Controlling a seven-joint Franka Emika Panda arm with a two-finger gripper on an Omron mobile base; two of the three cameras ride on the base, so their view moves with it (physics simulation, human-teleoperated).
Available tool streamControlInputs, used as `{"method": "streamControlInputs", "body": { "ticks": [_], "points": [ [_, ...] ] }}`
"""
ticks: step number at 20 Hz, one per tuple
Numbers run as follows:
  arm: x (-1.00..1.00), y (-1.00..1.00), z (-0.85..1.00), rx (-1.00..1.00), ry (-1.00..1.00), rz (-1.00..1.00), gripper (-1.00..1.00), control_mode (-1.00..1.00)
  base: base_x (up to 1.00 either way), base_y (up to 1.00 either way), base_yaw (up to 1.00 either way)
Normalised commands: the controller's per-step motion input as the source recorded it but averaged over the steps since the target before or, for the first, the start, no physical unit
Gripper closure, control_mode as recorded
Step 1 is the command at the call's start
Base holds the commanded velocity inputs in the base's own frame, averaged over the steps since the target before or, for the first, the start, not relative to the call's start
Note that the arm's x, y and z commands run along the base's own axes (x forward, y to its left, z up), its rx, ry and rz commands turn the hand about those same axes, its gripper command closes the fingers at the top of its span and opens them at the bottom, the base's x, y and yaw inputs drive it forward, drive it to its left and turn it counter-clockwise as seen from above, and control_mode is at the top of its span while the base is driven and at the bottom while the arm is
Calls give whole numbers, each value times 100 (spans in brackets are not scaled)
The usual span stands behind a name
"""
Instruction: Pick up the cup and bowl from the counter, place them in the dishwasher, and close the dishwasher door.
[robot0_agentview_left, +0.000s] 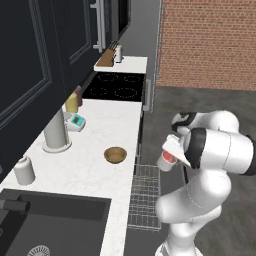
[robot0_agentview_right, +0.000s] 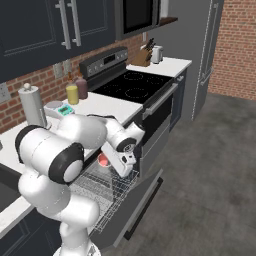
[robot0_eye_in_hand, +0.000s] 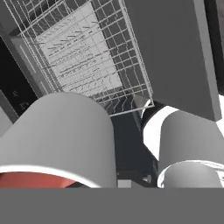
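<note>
Your gripper (robot0_agentview_left: 172, 152) is clamped tight on the cup (robot0_agentview_left: 165, 160), holding it above the pulled-out dishwasher rack (robot0_agentview_left: 145, 197). The open dishwasher door (robot0_agentview_right: 137, 200) lies flat below. The bowl (robot0_agentview_left: 115, 154) sits on the counter (robot0_agentview_left: 95, 150), with a paper towel roll (robot0_agentview_left: 55, 131) and white jar (robot0_agentview_left: 23, 170) near it.

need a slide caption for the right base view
Gripper holds the cup above the dishwasher's pulled-out rack.
</note>
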Motion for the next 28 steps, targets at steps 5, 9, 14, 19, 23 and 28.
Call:
{"method": "streamControlInputs", "body": {
  "ticks": [5, 9, 14, 19, 23, 28],
  "points": [
    [46, -12, -34, 14, 3, 10, 100, -100, 0, 0, 0],
    [63, -11, -48, 9, 4, 7, 100, -100, 0, 0, 0],
    [72, -4, -39, 0, 1, 2, 100, -100, 0, 0, 0],
    [49, -3, -41, 0, 3, 0, 100, -100, 0, 0, 0],
    [29, 0, -55, 0, 5, 0, 100, -100, 0, 0, 0],
    [26, 0, -61, 0, 1, 0, 100, -100, 0, 0, 0]
  ]
}}
